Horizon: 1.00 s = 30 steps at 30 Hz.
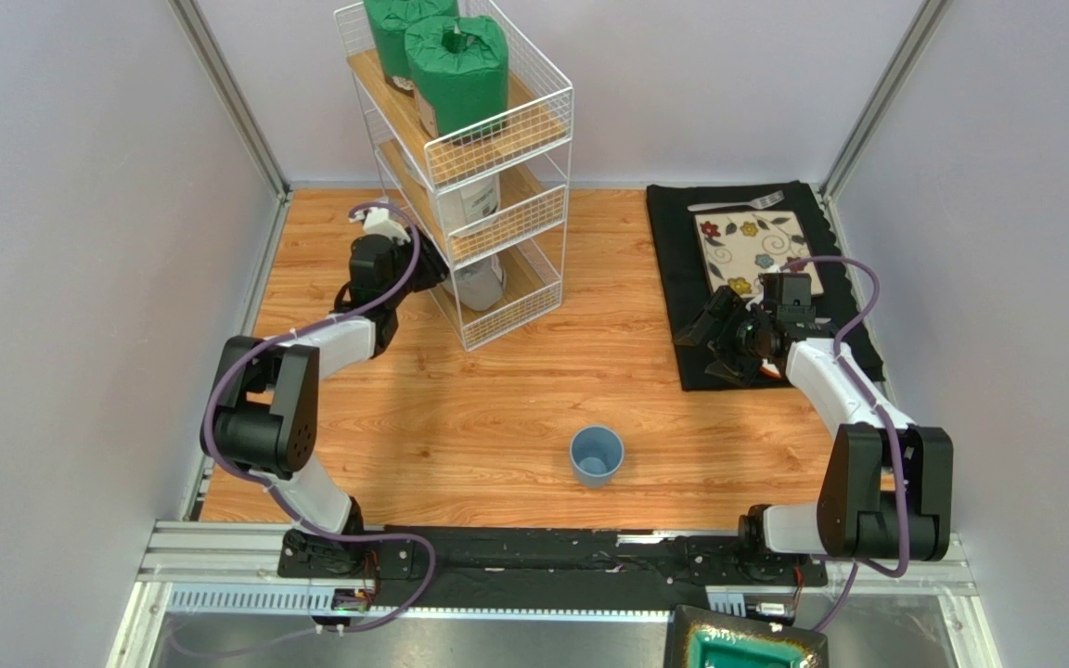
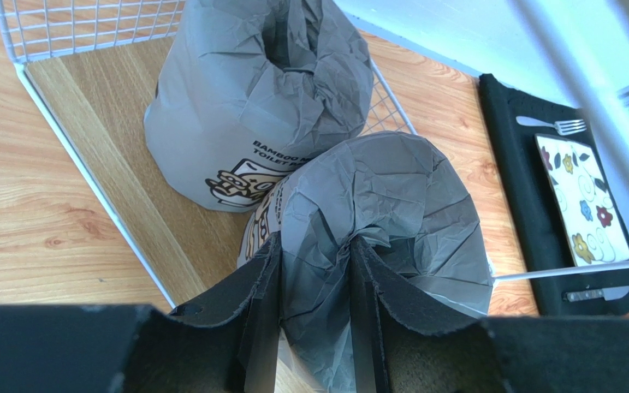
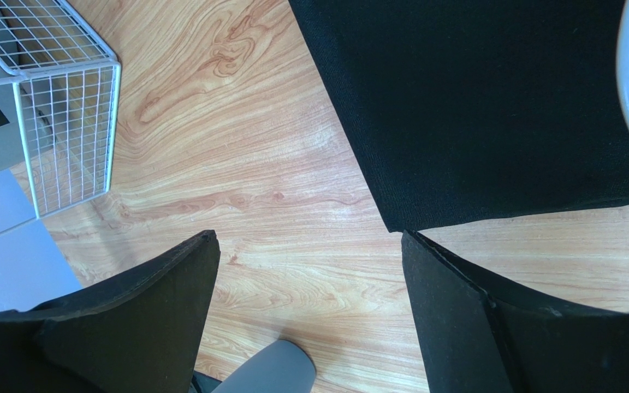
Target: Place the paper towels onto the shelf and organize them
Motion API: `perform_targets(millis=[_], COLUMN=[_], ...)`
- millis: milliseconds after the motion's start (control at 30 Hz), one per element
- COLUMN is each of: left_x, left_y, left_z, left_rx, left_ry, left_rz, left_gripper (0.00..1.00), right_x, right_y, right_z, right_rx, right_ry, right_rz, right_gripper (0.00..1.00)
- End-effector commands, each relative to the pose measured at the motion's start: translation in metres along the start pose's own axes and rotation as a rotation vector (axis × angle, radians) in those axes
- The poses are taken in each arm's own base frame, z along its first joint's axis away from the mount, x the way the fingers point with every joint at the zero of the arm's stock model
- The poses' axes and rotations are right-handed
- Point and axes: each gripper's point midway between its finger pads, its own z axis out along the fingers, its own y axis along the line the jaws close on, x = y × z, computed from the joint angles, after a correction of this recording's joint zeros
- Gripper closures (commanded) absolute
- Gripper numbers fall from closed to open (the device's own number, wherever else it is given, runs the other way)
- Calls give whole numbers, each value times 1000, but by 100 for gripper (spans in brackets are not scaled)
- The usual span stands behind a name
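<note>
The white wire shelf (image 1: 533, 98) stands at the back centre. Two green rolls (image 1: 457, 73) sit on its top tier, a white roll (image 1: 475, 206) on the middle tier, and a grey roll (image 1: 482, 283) on the bottom tier. In the left wrist view two grey rolls sit on the bottom plank: a far one (image 2: 252, 98) and a near one (image 2: 392, 213). My left gripper (image 2: 314, 254) is shut on the near grey roll's gathered top, at the shelf's left side (image 1: 408, 265). My right gripper (image 3: 309, 254) is open and empty over the table beside the black mat (image 1: 722, 265).
A small blue cup (image 1: 596, 454) stands on the table front centre. The black mat (image 3: 474, 98) holds a floral plate (image 1: 754, 248) and a fork (image 1: 738, 203). The shelf's wire corner (image 3: 63, 98) shows in the right wrist view. A green dish (image 1: 749, 647) sits below the arm bases.
</note>
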Motion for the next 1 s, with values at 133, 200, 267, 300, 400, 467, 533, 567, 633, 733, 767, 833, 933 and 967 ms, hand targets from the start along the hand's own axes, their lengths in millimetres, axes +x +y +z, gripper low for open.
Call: perform_targets(millis=[133, 200, 267, 300, 400, 467, 533, 567, 633, 733, 767, 833, 933, 967], left_x=[-19, -17, -15, -15, -13, -12, -11, -12, -10, -12, -14, -15, -28, -30], left_y=[-14, -14, -13, -13, -13, -13, -12, -13, -12, -14, -16, -20, -31, -33], left_z=[11, 13, 14, 14, 15, 14, 14, 13, 13, 12, 11, 10, 3, 2], left_rx=[51, 57, 59, 59, 59, 60, 58, 60, 61, 67, 75, 89, 119, 125], left_ry=[-77, -71, -68, -68, -63, -60, -60, -60, -56, -62, -68, -72, -98, -101], left_rz=[-25, -30, -37, -39, -42, -44, -46, -47, -51, -58, -60, -65, -74, -72], left_gripper=[61, 61, 60, 59, 51, 45, 39, 37, 26, 20, 18, 13, 10, 10], right_x=[-11, -11, -11, -11, -11, -11, -11, -11, -11, -10, -10, -9, -9, -11], right_y=[7, 6, 6, 6, 5, 5, 5, 5, 6, 6, 5, 5, 4, 5], right_z=[-5, -5, -5, -5, -6, -5, -6, -6, -6, -6, -6, -6, -6, -8], right_rx=[-16, -15, -13, -13, -13, -13, -13, -13, -15, -15, -14, -11, -9, -11], right_ry=[-34, -35, -36, -35, -35, -35, -37, -35, -35, -35, -36, -34, -36, -42], right_rz=[-24, -25, -25, -24, -22, -22, -23, -22, -21, -21, -23, -23, -23, -26], right_gripper=[14, 14, 14, 14, 14, 14, 14, 14, 14, 14, 14, 14, 14, 14])
